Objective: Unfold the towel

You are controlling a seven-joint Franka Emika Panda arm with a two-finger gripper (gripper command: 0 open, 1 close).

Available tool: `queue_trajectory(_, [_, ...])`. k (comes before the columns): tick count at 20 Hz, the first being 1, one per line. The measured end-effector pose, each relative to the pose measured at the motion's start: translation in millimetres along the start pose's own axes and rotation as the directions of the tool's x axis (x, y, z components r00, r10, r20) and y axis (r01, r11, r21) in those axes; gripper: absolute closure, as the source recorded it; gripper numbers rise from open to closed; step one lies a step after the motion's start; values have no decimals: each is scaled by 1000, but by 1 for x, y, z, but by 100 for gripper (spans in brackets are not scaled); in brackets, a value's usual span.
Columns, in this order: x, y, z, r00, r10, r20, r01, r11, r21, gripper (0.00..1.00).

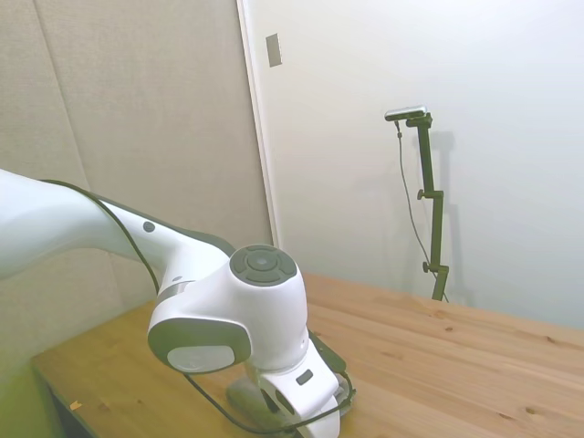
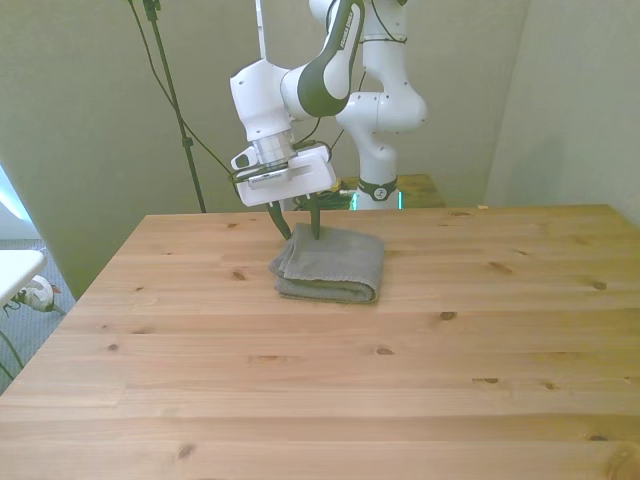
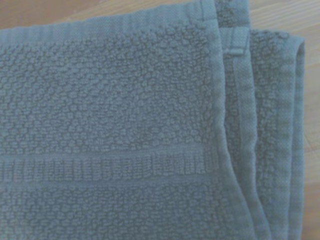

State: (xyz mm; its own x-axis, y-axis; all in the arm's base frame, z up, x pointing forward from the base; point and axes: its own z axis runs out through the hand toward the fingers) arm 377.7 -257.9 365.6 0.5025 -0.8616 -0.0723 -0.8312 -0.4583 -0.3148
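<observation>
Towel (image 2: 332,264): grey, folded, on table (image 2: 320,380), directly beneath claw (image 2: 301,230). Claw: fingers parted, tips at towel's far corner, gripping nothing.

The towel (image 2: 331,265) is lying folded on the table (image 2: 330,390), toward the far edge and somewhat to the front view's left of the middle. Its stacked layers are being shown at the end toward the front view's left, the folded edge at the right. The gripper (image 2: 300,222) is being held over the towel's far corner on the front view's left, with its fingers (image 2: 316,222) spread apart and pointing down; one tip is standing at the towel's top face, the other at or just off its edge. In the wrist view the towel (image 3: 115,130) is filling nearly the whole picture, with bare table (image 3: 280,15) showing only beyond its layered edges. In the side view the towel is being hidden behind the arm.
</observation>
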Motion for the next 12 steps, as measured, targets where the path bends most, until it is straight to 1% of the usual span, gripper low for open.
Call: queue_trajectory(12, [-1, -1, -3, 1000, -6, -4, 6, 1000, 5, 100])
